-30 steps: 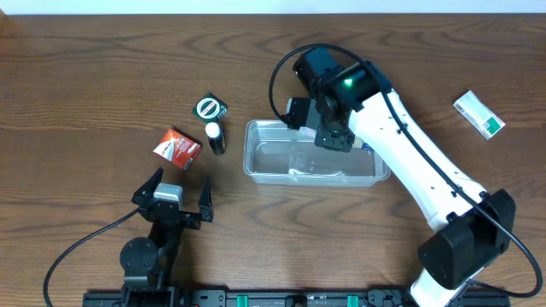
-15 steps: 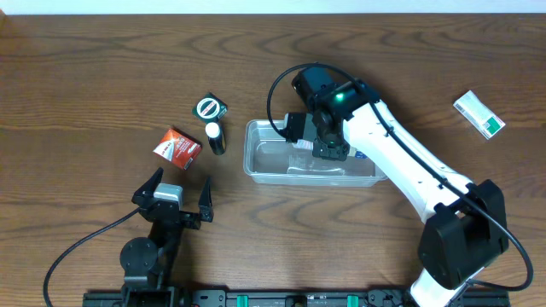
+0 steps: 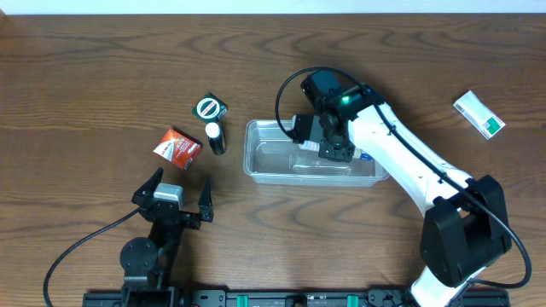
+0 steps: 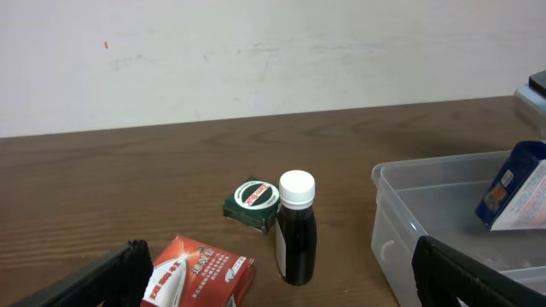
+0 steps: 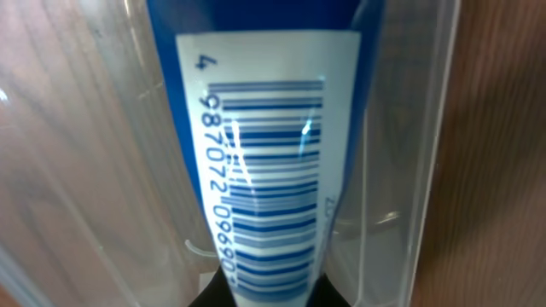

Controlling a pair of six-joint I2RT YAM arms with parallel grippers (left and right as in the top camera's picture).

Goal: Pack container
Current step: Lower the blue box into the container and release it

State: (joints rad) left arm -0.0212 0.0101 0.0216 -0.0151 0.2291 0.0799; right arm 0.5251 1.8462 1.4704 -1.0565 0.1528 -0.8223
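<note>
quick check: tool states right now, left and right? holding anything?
Left tool: open, holding nothing.
Right tool: closed on a blue-and-white barcoded packet, inside the container.

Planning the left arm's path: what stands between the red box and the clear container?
A dark bottle with a white cap, seen overhead and from the left wrist.

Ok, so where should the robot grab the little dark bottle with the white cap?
Grip the bottle around its dark body under the cap, coming from the robot's side with the open left hand. It stands upright, round and slim; a green tin sits behind it, a red box at its left.
</note>
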